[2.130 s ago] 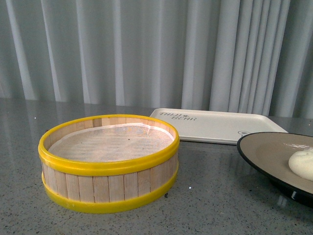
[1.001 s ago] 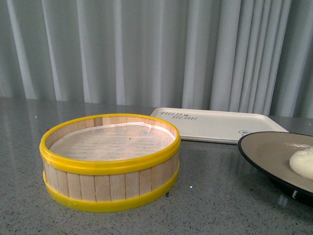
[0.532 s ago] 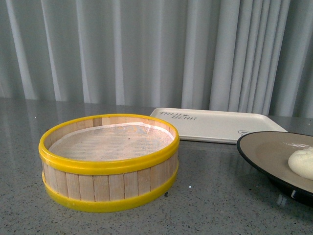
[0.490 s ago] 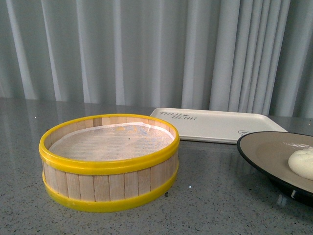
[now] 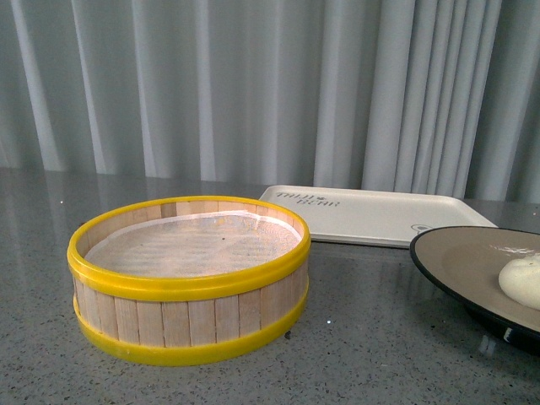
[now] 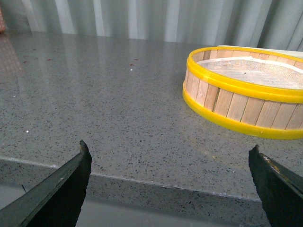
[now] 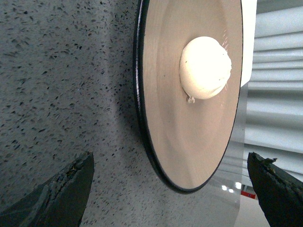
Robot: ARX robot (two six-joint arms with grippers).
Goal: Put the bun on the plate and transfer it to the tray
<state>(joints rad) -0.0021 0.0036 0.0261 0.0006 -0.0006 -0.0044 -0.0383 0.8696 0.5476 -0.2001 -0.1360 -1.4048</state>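
This looks like a staged lab bench dressed as a kitchen: a grey speckled stone countertop [image 5: 380, 337] backed at 12 o'clock by a plain pleated pale curtain [image 5: 253, 84], bearing a wooden steamer basket [image 5: 190, 316] at 8 o'clock and a cream serving tray [image 5: 371, 221] at 1 o'clock.

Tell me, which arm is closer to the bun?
Right. The right fingers, open, face the plate holding the bun; the left fingers hang at the table edge by the basket, far from it.

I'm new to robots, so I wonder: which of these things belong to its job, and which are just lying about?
Part of the job: bun, already on the plate; tray.
Just lying about: steamer basket.
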